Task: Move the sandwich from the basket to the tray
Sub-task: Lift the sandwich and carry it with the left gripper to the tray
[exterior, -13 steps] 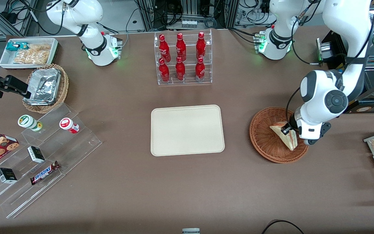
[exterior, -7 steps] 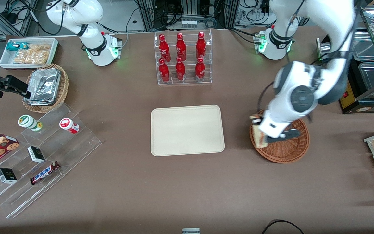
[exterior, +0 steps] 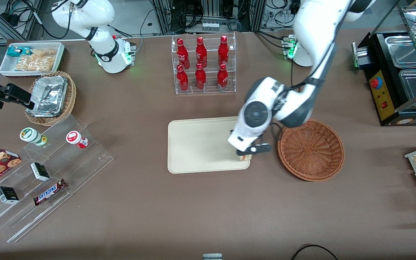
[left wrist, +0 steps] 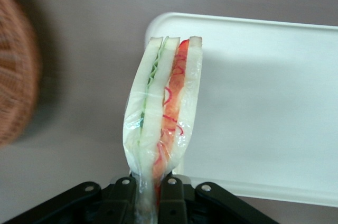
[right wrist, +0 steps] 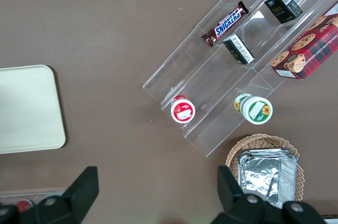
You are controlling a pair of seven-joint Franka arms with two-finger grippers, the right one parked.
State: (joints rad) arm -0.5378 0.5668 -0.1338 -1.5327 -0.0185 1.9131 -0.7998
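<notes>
I'm holding the sandwich [left wrist: 162, 110] in the left hand [left wrist: 150, 188] — its two fingers [left wrist: 171, 195] are clenching the wedge's narrow end, with the bread and its red and green filling layers sticking straight out from them. The hand [exterior: 246, 154] is hanging over the tray [exterior: 200, 144], at the tray corner nearest the front camera on the basket's side, and only a sliver of sandwich [exterior: 245, 157] is peeking out under the wrist there. In the wrist view the sandwich is crossing the tray's [left wrist: 264, 102] rim, its tip over that rounded corner. The basket [exterior: 311, 149] is sitting just beside the tray toward the working arm's end of the table [exterior: 193, 209] — nothing is lying in it.
</notes>
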